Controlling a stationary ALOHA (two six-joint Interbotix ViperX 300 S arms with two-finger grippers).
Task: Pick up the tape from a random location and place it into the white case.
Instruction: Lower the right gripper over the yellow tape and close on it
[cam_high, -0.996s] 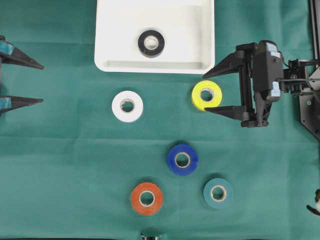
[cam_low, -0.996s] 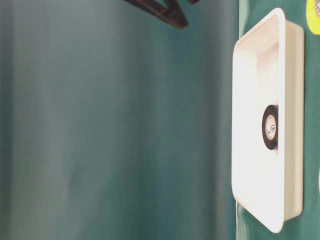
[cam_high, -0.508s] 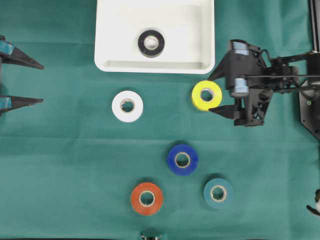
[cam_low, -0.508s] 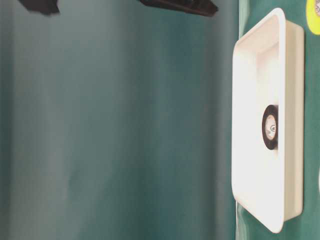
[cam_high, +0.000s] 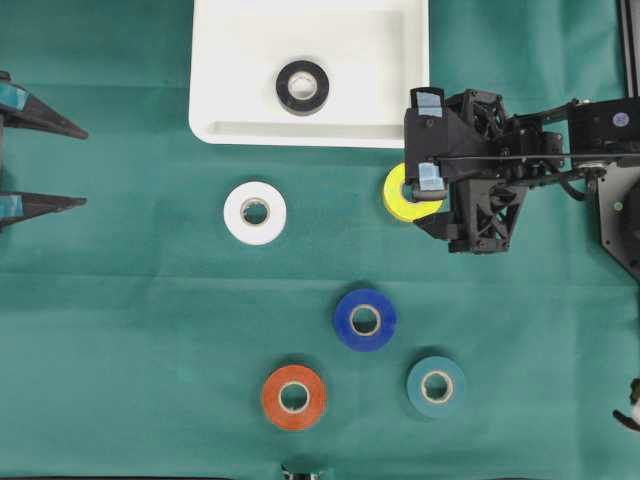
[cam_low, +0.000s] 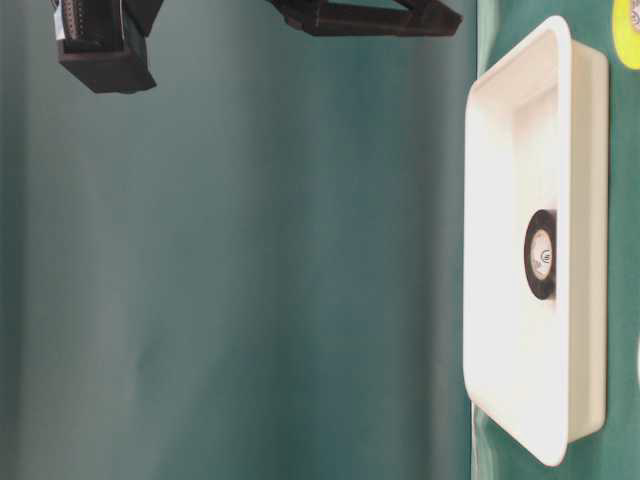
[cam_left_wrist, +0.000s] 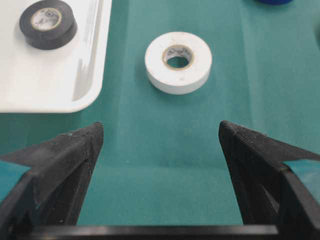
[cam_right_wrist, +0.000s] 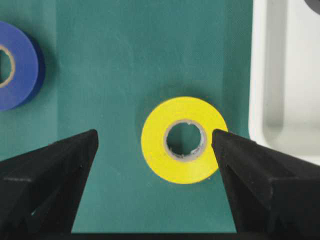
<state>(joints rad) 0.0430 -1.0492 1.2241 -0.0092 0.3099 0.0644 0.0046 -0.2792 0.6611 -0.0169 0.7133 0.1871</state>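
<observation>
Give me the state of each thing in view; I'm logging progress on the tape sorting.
White rectangular plastic case: holds one roll.
Black tape roll: flat inside the case.
Yellow tape roll: flat on the cloth, beside the case, between the open fingers, ungripped.
White tape roll: flat on the cloth.
Right gripper: open over the yellow roll.
Left gripper: open, empty.

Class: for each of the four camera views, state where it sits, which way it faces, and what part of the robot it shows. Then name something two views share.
Overhead: above, looking down; right claw over yellow tape.
Table-level: low, image turned sideways; white case, dark arm parts at top.
Left wrist: behind open left claw, facing white tape.
Right wrist: looks down between open fingers.
Shared: black tape, seen overhead, table-level and by left wrist.
</observation>
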